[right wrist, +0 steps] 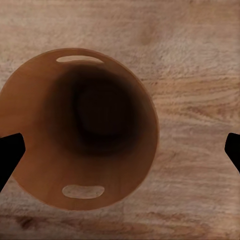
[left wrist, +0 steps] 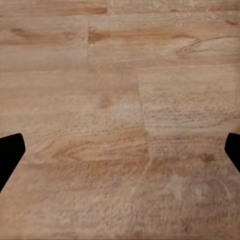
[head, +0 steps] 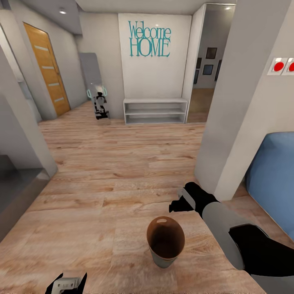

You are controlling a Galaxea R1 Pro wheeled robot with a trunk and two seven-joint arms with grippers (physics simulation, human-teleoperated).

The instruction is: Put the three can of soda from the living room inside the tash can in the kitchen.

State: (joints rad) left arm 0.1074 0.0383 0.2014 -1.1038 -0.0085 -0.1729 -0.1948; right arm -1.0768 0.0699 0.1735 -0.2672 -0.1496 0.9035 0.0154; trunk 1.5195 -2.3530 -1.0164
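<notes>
Bin (head: pixel 165 241) stands upright on the wood-plank floor (head: pixel 102 171), just ahead of the robot: round, tapered, smooth brown inside, pale grey outside, oval handle slots near the rim. Right gripper (right wrist: pixel 120 150) hangs above its mouth, fingers spread wide, empty. Left gripper (left wrist: pixel 120 150) likewise spread, over bare grained planks. White shelf (head: pixel 155 111) against far wall.

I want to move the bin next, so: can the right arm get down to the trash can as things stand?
Probably yes. The right gripper hangs above the trash can, its wrist view looking straight into the open mouth between wide-apart jaws. Only bare wooden floor surrounds the can.
</notes>
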